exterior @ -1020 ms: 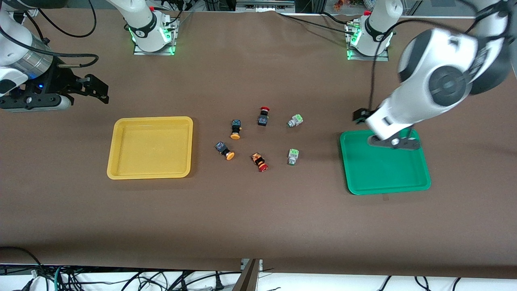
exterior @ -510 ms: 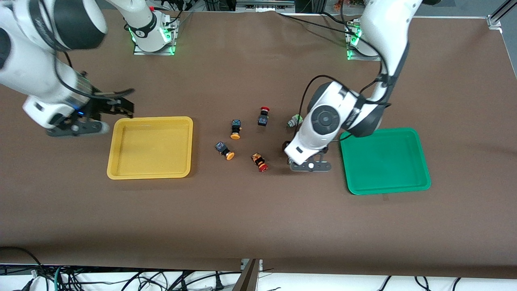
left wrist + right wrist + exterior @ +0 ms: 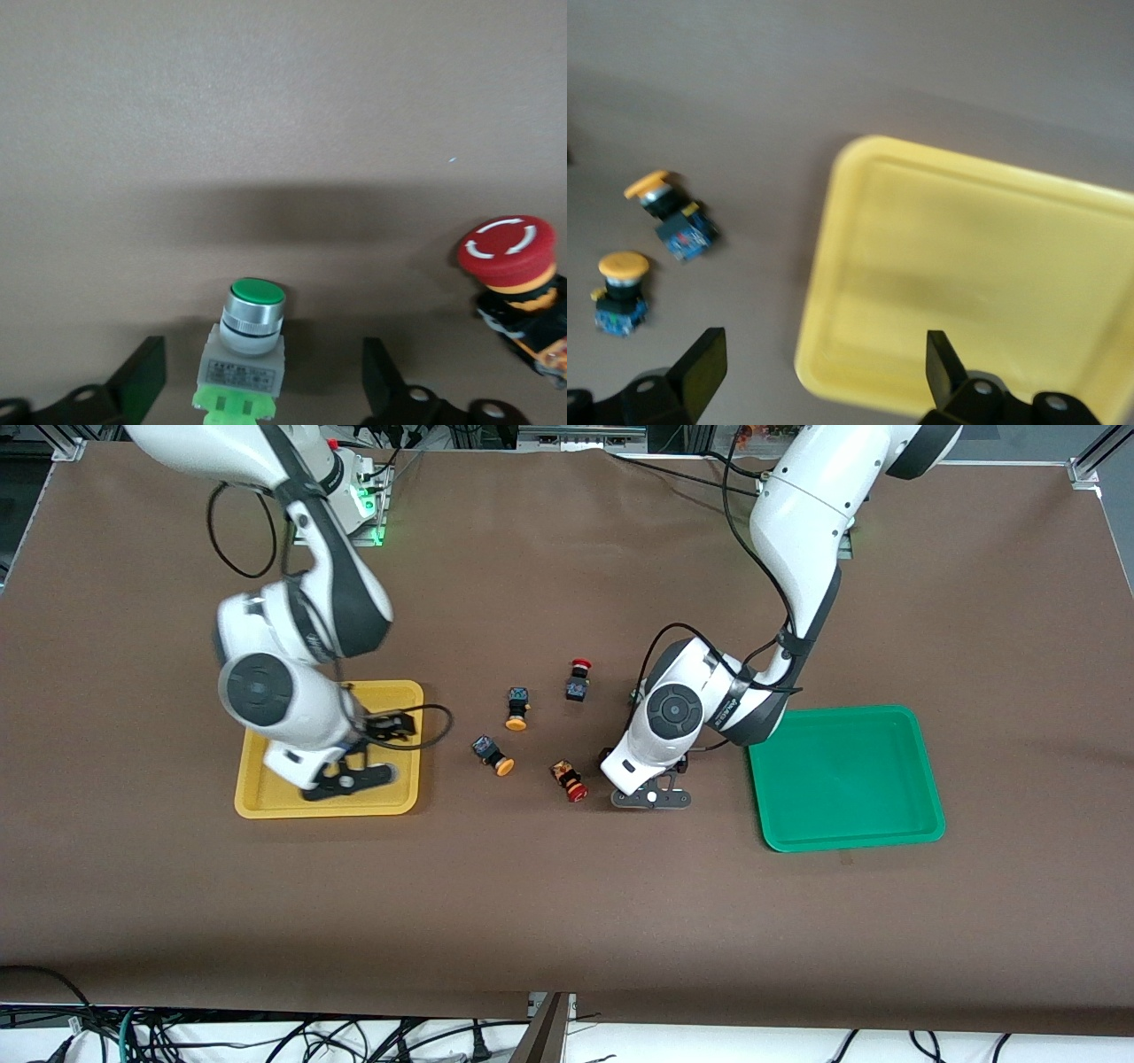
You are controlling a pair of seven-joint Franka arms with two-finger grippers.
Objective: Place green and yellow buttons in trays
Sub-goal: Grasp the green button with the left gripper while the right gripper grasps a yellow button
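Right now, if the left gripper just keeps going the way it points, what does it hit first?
Likely the green button: it sits between the open fingers of the left gripper, with the table under it. Height above it is unclear.

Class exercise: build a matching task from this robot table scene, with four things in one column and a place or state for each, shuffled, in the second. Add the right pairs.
Things
1. left pincer
2. right pincer
3. green tray
4. red button

Places or states
A. holds no buttons
B. over the yellow tray, fingers open
C. open around a green button
D. lying on the table between the nearer yellow button and the left pincer

Pairs: 1-C, 2-B, 3-A, 4-D
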